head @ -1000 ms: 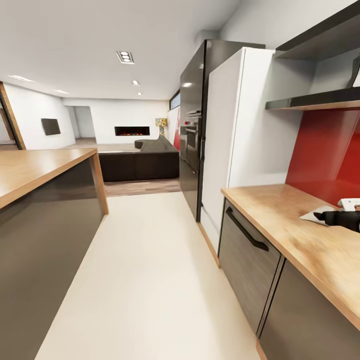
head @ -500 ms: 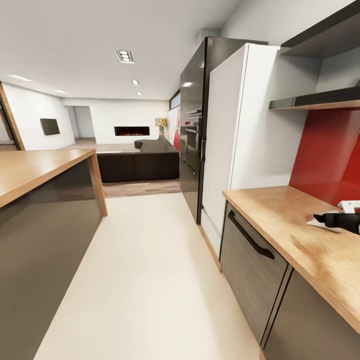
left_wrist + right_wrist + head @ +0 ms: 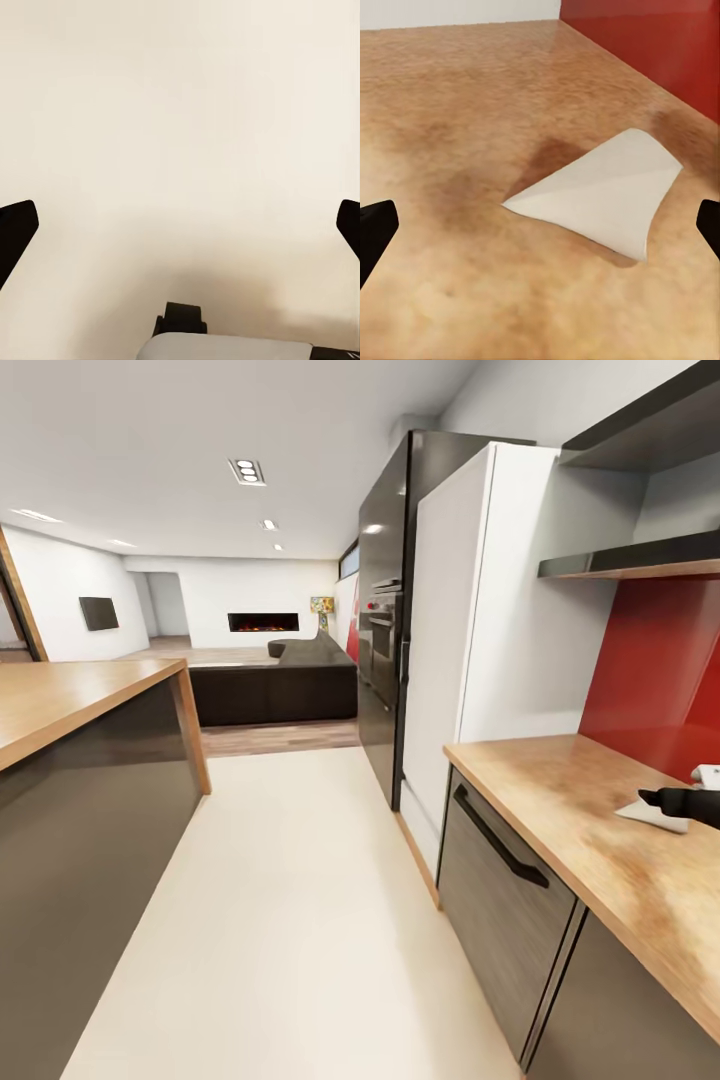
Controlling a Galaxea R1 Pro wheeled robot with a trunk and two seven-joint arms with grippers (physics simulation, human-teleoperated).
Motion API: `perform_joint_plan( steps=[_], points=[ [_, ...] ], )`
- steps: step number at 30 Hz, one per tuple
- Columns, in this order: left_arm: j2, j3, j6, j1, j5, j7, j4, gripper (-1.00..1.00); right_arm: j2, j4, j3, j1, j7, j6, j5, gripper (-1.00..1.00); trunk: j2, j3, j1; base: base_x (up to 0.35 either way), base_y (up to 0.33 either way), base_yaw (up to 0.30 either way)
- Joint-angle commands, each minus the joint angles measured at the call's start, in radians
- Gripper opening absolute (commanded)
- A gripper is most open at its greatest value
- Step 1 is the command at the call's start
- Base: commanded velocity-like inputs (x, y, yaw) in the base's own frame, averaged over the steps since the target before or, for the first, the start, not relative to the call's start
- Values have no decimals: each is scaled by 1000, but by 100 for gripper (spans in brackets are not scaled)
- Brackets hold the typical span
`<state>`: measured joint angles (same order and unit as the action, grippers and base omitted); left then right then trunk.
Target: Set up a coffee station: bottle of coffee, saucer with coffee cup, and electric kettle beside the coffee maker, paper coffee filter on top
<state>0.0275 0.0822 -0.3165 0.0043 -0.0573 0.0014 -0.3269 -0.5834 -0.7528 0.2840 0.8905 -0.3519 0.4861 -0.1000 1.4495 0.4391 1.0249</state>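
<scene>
My right pincer (image 3: 540, 225) hung spread wide above the long light wood-grain kitchen countertop (image 3: 560, 800), its two dark fingertips (image 3: 375, 229) well apart at either side of the small white paper cone of the coffee filter (image 3: 604, 195). The filter lay flat on the wood, touching neither fingertip, its pointed end toward the middle of the worktop and its wider curved edge near the glossy red backsplash (image 3: 660, 670). From my head camera the filter (image 3: 652, 814) showed partly under my dark right arm (image 3: 685, 802). A tall white refrigerator (image 3: 480, 620) stood at the counter's far end, dark shelves (image 3: 630, 565) hung above, and the thick wooden island block (image 3: 70, 695) lay across the pale floor (image 3: 300, 900). My left pincer (image 3: 180, 232) was spread too, over that bare floor
</scene>
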Motion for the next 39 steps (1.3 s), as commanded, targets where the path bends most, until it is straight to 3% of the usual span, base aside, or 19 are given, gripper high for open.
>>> perform_joint_plan(
  steps=[1,12,39],
  points=[
    [0,-1,-1,0,-6,0,-1,100,1,0,5,1,-9,4,-10,100,0,1,0,34,-17,0],
    [0,-1,-1,0,-6,0,-1,100,1,57,13,1,-10,-62,-10,100,0,1,0,80,-41,0],
    [0,-1,-1,0,-6,0,-1,100,1,62,14,1,-9,-67,-11,100,0,1,0,35,-31,0]
  ],
)
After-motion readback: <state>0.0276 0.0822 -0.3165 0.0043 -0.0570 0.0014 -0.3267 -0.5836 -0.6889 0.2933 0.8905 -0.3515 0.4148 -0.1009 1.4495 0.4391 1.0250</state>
